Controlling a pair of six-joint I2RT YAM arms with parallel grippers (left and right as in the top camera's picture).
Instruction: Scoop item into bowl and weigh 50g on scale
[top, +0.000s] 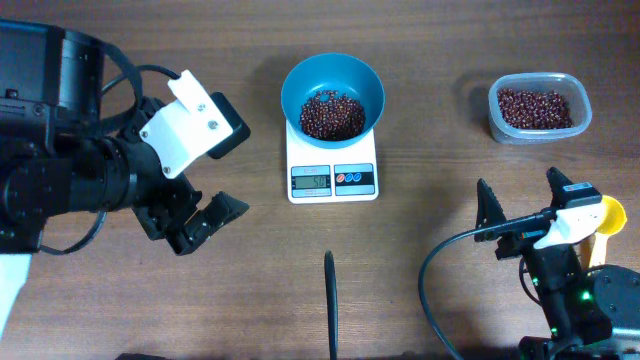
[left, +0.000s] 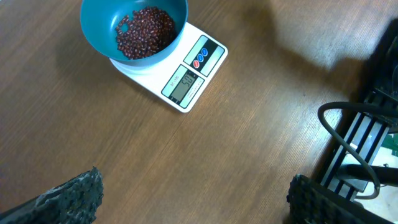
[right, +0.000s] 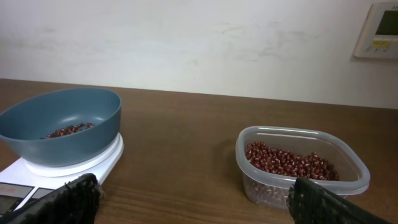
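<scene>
The beans (top: 332, 115) cover part of the bottom of the bowl (top: 296, 88) on the scale (top: 332, 180); weighing looks nearly done, with left pincer (top: 235, 165) and right pincer (top: 522, 200) both released and empty

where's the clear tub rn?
Overhead view: the clear tub sits at far right, apart from the bowl on the scale, just beyond the open right tool.
</scene>
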